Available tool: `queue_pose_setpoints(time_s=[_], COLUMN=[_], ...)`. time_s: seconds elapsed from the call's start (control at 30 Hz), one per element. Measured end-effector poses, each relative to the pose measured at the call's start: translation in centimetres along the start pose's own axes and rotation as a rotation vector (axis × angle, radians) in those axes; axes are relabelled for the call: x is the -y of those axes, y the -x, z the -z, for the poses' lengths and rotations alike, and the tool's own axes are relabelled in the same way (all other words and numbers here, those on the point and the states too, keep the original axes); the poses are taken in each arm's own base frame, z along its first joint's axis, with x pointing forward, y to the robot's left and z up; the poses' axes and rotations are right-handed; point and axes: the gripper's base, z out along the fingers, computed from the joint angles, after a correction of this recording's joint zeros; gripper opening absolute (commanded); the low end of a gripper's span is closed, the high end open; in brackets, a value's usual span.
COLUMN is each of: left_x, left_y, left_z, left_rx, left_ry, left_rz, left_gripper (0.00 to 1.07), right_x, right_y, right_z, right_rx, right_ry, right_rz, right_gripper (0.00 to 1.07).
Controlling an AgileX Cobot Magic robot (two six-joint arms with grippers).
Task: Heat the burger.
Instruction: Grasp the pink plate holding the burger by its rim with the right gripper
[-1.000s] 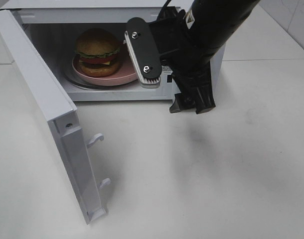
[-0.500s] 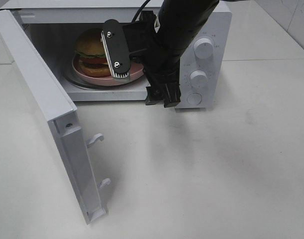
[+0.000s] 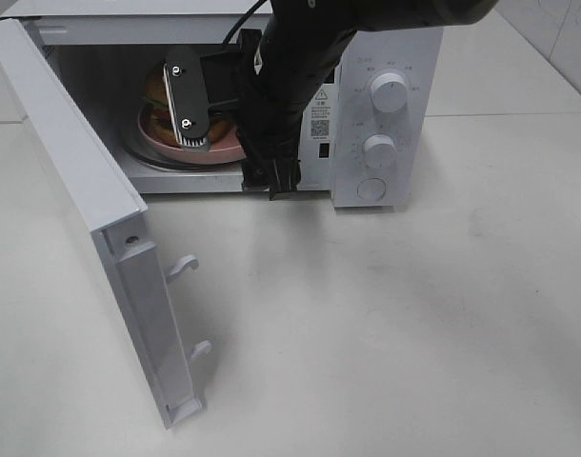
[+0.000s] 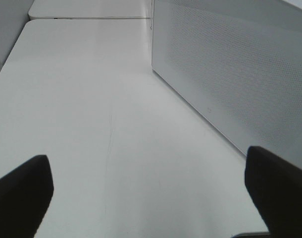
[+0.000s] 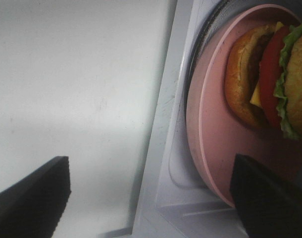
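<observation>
My right fingers (image 3: 229, 133) are hanging spread at the mouth of the open microwave (image 3: 386, 57), with the burger (image 5: 270, 79) inside it.

The burger is sitting on the pink plate (image 5: 215, 144) on the microwave's glass turntable (image 3: 143, 157), standing upright with its layers stacked from bottom bun to top bun, so its axis is running straight up from the plate. My right fingers are pinching nothing; one is crossing in front of the burger at the microwave's opening, the other is hanging lower by the front sill. The microwave's door (image 3: 90, 190) is standing swung wide. My left fingers (image 4: 151, 193) are also spread and holding nothing, hovering over the counter (image 4: 91, 99) beside the microwave's open door.
</observation>
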Motion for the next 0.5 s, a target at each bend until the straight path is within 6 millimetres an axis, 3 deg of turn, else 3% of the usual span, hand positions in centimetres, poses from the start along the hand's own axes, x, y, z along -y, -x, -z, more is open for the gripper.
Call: queue_pose_setpoints(time_s=[0.5], left_x=[0.0], left_y=[0.0], left_z=[0.0], left_rx=[0.0], left_ry=[0.0], left_rz=[0.0], left_gripper=[0.98], right_x=[0.4], right_y=[0.6], right_z=[-4.3], right_rx=[0.0], right_ry=[0.008], right_rz=[-0.008], right_gripper=[0.83])
